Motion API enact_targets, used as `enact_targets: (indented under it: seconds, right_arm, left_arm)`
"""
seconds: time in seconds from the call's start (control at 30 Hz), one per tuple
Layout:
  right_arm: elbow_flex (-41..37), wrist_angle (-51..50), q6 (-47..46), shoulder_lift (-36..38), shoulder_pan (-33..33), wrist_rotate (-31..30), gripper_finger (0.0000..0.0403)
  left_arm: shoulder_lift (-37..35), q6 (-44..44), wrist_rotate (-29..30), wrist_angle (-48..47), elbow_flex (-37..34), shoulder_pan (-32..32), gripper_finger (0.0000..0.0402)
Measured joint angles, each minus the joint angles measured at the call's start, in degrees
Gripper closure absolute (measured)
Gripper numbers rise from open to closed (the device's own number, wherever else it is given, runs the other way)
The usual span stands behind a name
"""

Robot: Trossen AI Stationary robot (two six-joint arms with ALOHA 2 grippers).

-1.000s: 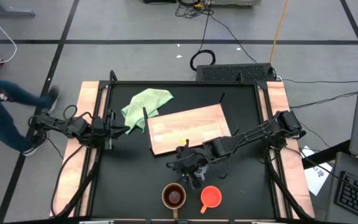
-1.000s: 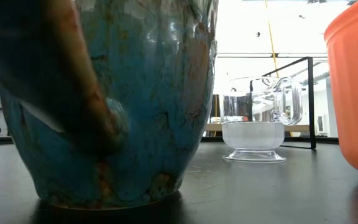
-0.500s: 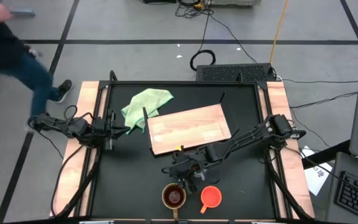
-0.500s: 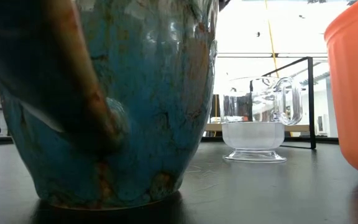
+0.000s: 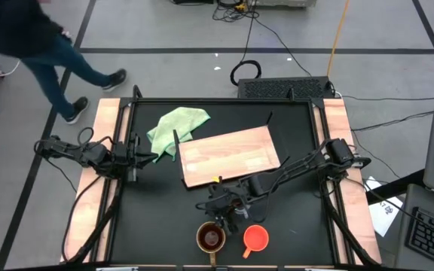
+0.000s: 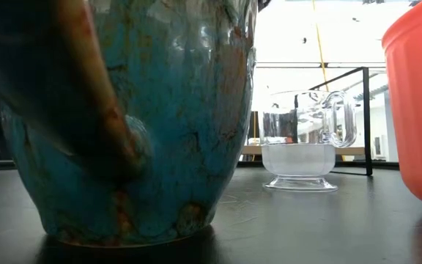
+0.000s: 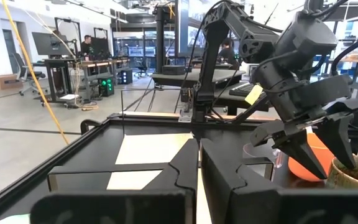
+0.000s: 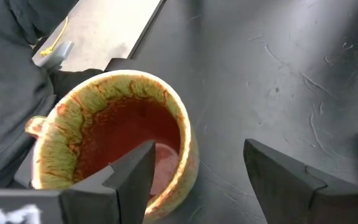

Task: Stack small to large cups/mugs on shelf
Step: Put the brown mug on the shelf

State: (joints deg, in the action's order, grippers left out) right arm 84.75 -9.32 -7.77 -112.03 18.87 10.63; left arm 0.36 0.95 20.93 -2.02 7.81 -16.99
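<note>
The brown mug (image 5: 210, 238), teal on the outside in the low view (image 6: 167, 110), stands near the table's near edge with the orange cup (image 5: 256, 238) to its right. The clear glass cup (image 6: 302, 158) stands on the table behind them; in the high view my right arm covers it. The light-wood shelf board (image 5: 228, 154) lies flat at mid-table. My right gripper (image 8: 197, 162) is open and points down just above the mug; one finger (image 8: 132, 177) is over the mug's opening, the other (image 8: 278, 174) outside its rim. My left gripper (image 7: 199, 168) is shut and empty at the table's left edge.
A light green cloth (image 5: 173, 128) lies at the board's far left corner. A black frame rail (image 5: 224, 102) runs around the table. A person (image 5: 44, 45) walks on the floor beyond the table's far left corner.
My right gripper has gone a little toward the near edge and the left, closer to the brown mug, and its arm has reached out further. The cups and the board have kept still. The person has walked along the floor at the far left.
</note>
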Motion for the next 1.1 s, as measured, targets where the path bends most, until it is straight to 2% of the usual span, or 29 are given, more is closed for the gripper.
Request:
enact_targets:
  seconds: [0.7,1.1]
  right_arm:
    - [0.0,-0.1,1.6,-1.1,1.2,-0.1,0.0166]
    - [0.0,1.3,3.9,-2.1,1.2,-0.2,0.0192]
  left_arm:
    - [0.0,0.1,0.0,0.0,0.0,0.0,0.038]
    - [0.0,0.1,0.0,-1.8,0.0,0.0,0.038]
